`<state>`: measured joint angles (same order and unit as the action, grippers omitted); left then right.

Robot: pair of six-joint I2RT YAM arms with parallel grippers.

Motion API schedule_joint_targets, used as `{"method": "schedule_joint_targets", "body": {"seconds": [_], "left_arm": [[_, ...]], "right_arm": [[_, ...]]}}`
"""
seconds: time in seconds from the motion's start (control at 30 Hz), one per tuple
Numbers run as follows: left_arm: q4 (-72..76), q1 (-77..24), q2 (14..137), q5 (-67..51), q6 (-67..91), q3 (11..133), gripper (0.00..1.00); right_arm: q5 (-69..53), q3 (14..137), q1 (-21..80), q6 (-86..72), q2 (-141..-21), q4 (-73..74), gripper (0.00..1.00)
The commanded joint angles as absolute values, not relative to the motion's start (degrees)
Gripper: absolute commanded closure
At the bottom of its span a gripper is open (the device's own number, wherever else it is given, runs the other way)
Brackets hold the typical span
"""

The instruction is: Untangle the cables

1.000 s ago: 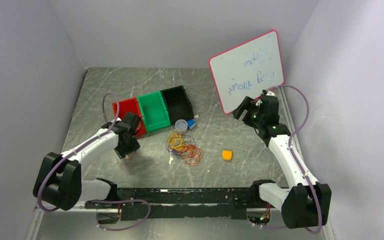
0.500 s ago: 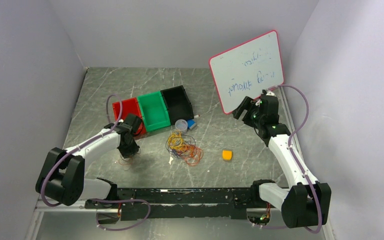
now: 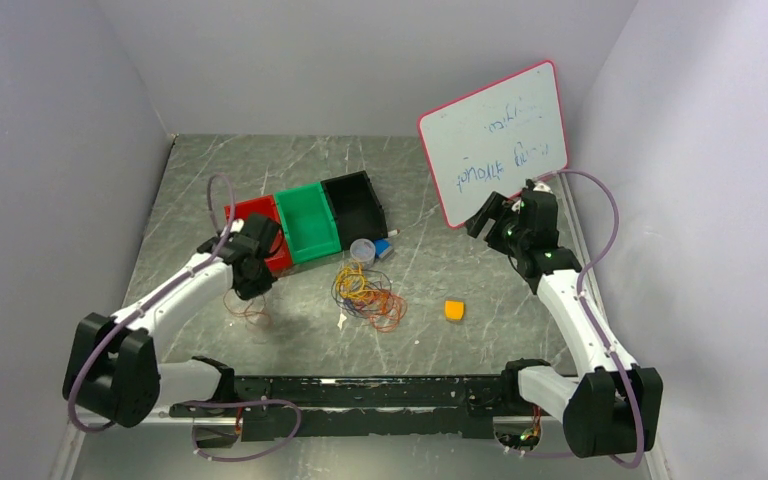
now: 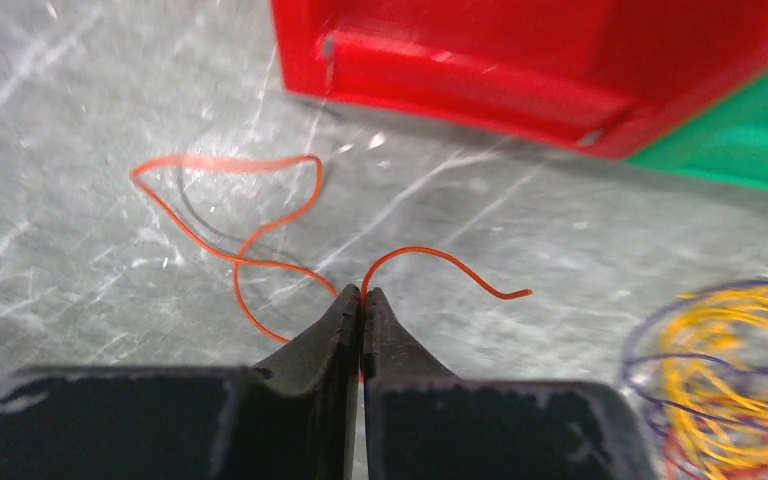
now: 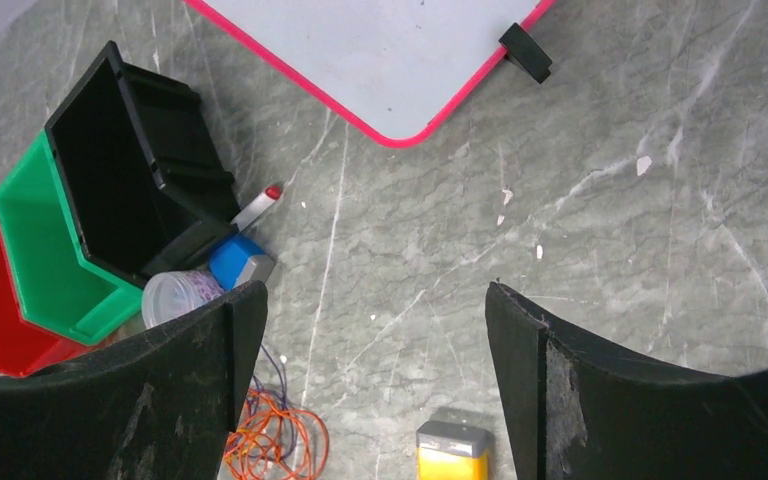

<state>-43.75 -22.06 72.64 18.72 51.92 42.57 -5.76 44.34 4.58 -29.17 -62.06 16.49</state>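
Observation:
A single orange cable [image 4: 222, 163] lies in loose curves on the grey table, in front of the red bin. My left gripper [image 4: 362, 294] is shut on it, and the wire comes out on both sides of the pinched fingertips. From above, the left gripper [image 3: 251, 277] sits by the red bin's near corner with the orange cable [image 3: 249, 313] trailing below it. The tangle of orange, yellow and dark purple cables [image 3: 366, 293] lies mid-table, apart from both grippers. My right gripper [image 5: 372, 292] hangs open, high near the whiteboard, holding nothing; the tangle [image 5: 272, 432] shows by its left finger.
Red [image 3: 256, 214], green [image 3: 307, 222] and black [image 3: 355, 206] bins stand in a row behind the cables. A clear cup [image 3: 362, 250] and a blue block [image 3: 383, 247] sit by the black bin. A yellow block [image 3: 454, 310] lies right of the tangle. A pink-framed whiteboard [image 3: 495, 140] leans at back right.
My left gripper has closed onto the orange cable and drawn back toward the red bin. The right arm has not moved.

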Motion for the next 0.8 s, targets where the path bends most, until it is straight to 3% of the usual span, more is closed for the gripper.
{"method": "schedule_joint_targets", "body": {"seconds": [0.0, 0.37, 0.77], "left_arm": [[-47.7, -23.1, 67.5, 22.3, 47.6, 50.8, 0.93], [-47.1, -23.5, 58.9, 13.9, 34.2, 64.6, 0.93], [-38.2, -23.5, 62.0, -6.2, 28.3, 72.8, 0.93]], "right_arm": [[-4.9, 43.1, 5.0, -30.1, -58.0, 13.3, 0.17], [-10.5, 41.2, 4.9, -29.3, -53.5, 5.8, 0.15], [-24.8, 39.2, 5.0, -26.6, -52.3, -1.7, 0.14]]}}
